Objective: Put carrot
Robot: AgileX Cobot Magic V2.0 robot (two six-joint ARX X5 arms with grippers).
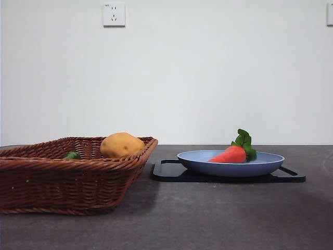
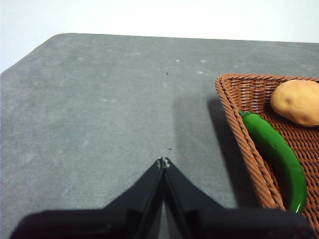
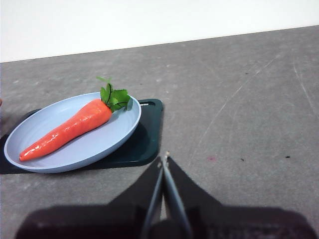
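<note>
I count one carrot (image 1: 229, 154), one blue plate (image 1: 268, 163), one black tray (image 1: 167, 171), one wicker basket (image 1: 62, 185), one potato (image 1: 121, 145), one green pepper (image 2: 276, 153), and two grippers: left (image 2: 163, 162), right (image 3: 164, 158).

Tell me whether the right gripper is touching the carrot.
Apart. The right wrist view shows the right gripper, jaws shut, over bare table, with a clear gap to the carrot lying in the blue plate.
</note>
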